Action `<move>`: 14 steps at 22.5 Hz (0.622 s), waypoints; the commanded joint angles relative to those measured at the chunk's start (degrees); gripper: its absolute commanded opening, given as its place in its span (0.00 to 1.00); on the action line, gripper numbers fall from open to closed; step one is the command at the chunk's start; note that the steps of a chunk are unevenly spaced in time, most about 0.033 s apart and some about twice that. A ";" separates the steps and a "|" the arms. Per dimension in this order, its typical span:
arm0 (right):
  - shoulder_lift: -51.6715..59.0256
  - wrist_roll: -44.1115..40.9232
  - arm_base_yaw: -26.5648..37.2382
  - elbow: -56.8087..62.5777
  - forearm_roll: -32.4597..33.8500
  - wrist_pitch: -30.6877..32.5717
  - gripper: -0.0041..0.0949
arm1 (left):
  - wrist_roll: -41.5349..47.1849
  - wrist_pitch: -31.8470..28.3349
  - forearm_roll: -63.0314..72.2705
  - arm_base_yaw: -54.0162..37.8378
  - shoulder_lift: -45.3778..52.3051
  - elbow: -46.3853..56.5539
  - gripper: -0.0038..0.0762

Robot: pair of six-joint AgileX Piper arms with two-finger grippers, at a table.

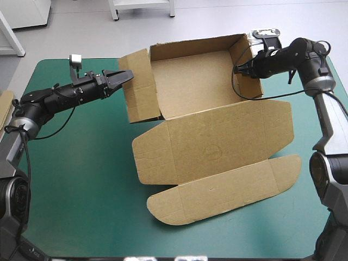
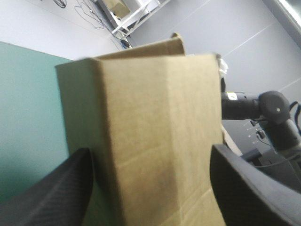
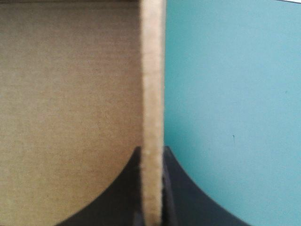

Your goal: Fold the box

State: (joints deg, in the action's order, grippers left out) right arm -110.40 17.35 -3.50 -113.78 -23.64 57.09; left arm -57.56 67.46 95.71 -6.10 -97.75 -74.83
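The brown box (image 1: 196, 81) stands at the table's far middle as an open tray with its walls raised. Its lid (image 1: 217, 144) lies flat toward the front, ending in a rounded flap (image 1: 228, 187). My left gripper (image 1: 122, 76) is at the outer face of the tray's left wall (image 1: 138, 87). In the left wrist view this gripper (image 2: 149, 155) is open, and the box's wall (image 2: 150, 117) fills the space between and ahead of its black fingers. My right gripper (image 1: 241, 69) is shut on the right wall; the board's edge (image 3: 153, 70) runs between its fingers (image 3: 152, 150).
A sliver of more brown board (image 1: 5, 106) shows at the table's left edge. Bare teal-green cover (image 1: 81, 179) lies to the left of and in front of the lid. The right arm (image 2: 263, 106) shows beyond the box in the left wrist view.
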 commanded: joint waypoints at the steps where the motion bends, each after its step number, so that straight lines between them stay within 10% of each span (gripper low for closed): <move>1: 3.30 -1.16 0.57 -1.60 -2.45 -2.91 0.03 | 1.48 5.92 1.91 4.19 3.00 -4.36 0.68; 14: 3.30 -4.65 -1.29 -1.60 -2.20 -3.39 0.03 | 21.04 -10.85 -29.39 11.68 3.00 -18.63 0.68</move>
State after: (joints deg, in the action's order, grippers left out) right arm -110.40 13.91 -3.77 -113.77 -23.48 57.08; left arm -42.63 61.01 70.88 3.18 -97.75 -89.21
